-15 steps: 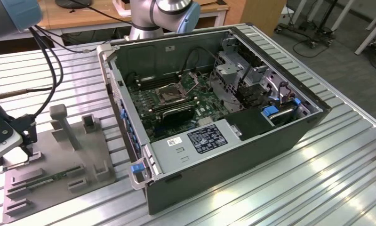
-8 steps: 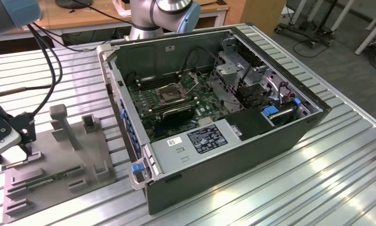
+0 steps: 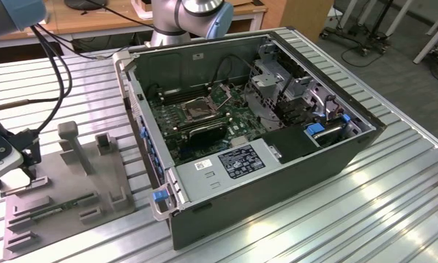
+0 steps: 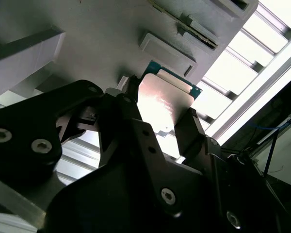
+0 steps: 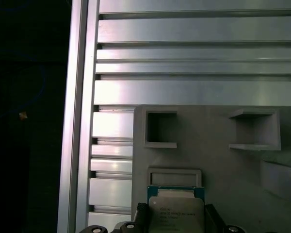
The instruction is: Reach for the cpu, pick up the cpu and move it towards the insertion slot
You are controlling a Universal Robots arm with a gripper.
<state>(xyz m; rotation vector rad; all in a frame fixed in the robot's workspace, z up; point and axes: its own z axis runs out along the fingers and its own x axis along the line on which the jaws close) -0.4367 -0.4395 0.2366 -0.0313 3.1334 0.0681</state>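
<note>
Gripping the cpu (image 4: pixel 162 102) by two opposite edges, the gripper (image 4: pixel 157 124) has one dark finger closed on each side of the chip in both wrist views. The chip is at the grey fixture plate (image 5: pixel 223 165), silvery top up; whether it is lifted clear is unclear. In the exterior view the gripper is at 9 o'clock, over the plate on the tabletop (image 3: pixel 350 219). The insertion slot (image 3: pixel 199 111) sits inside the open computer case (image 3: pixel 277 181), well apart, at 2 o'clock from the gripper.

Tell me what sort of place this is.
Probably a robotics lab bench: a robot arm, an open computer case on a ribbed metal table, and a grey parts holder where the pincer grips a chip.
</note>
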